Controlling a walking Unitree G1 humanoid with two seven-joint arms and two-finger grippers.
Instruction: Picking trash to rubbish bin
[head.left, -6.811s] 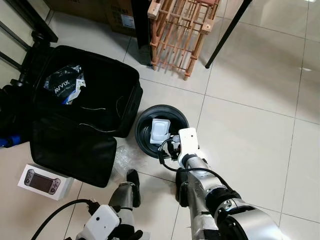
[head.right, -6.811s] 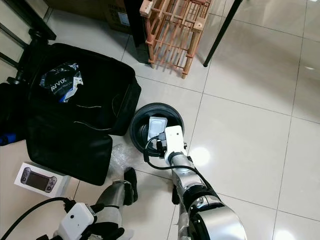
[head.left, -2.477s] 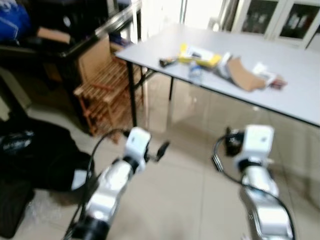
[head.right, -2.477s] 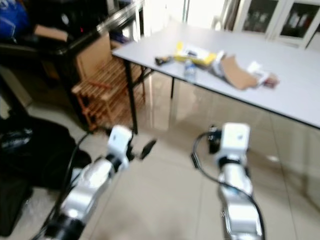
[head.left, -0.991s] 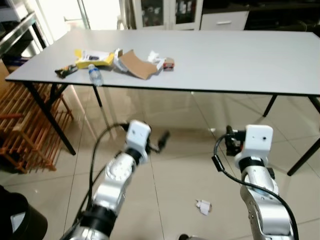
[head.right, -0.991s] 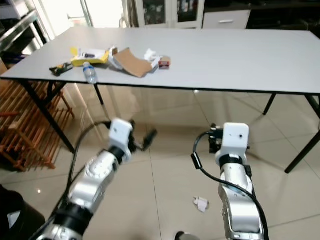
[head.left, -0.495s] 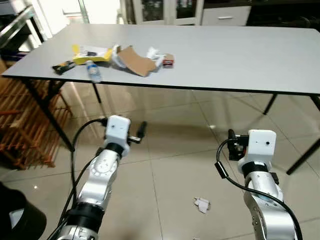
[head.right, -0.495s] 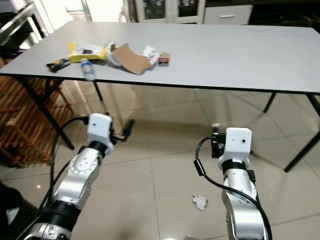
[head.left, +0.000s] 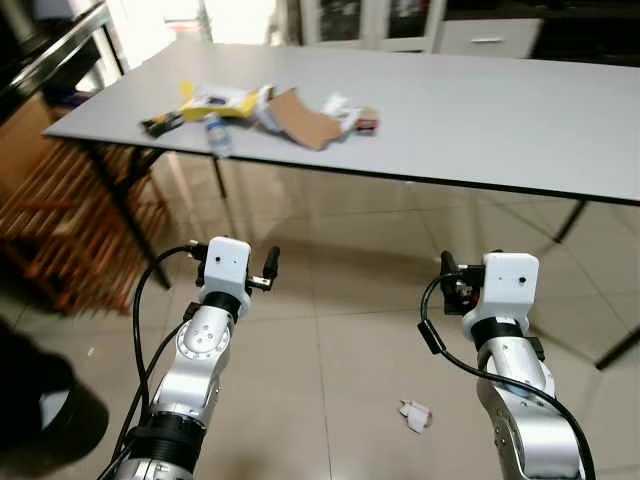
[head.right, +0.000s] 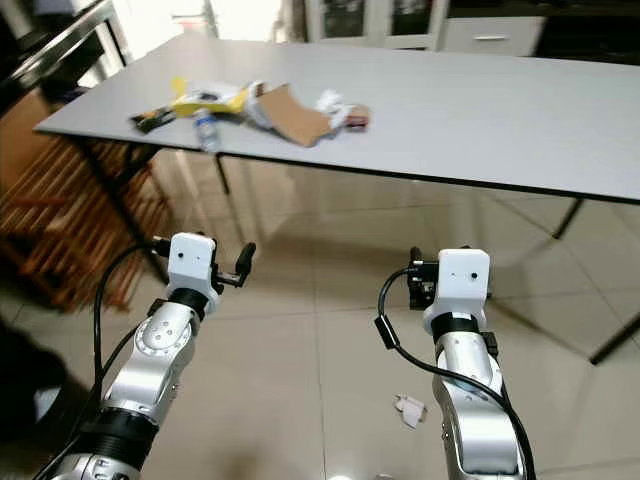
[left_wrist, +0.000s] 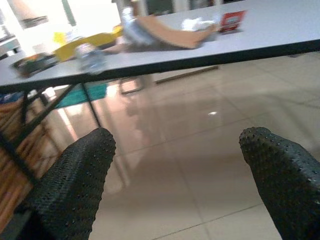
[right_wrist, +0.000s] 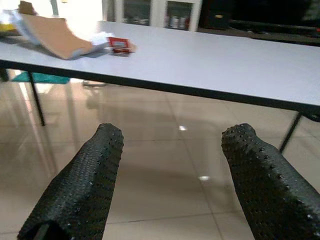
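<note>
Currently both tools raised, empty, fingers apart: left tool (left_wrist: 175, 185), right tool (right_wrist: 170, 185). Crumpled white scrap (head.left: 415, 415) on floor below right tool, likely next pickup. Worktop (head.left: 500, 110) litter beyond both.

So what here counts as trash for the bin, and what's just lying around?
For the job:
- white scrap on the floor
- both pincers, left and right, open and empty

Lying about, possibly trash too:
- bottle, cardboard, yellow pack and red box on the table
- wooden rack
</note>
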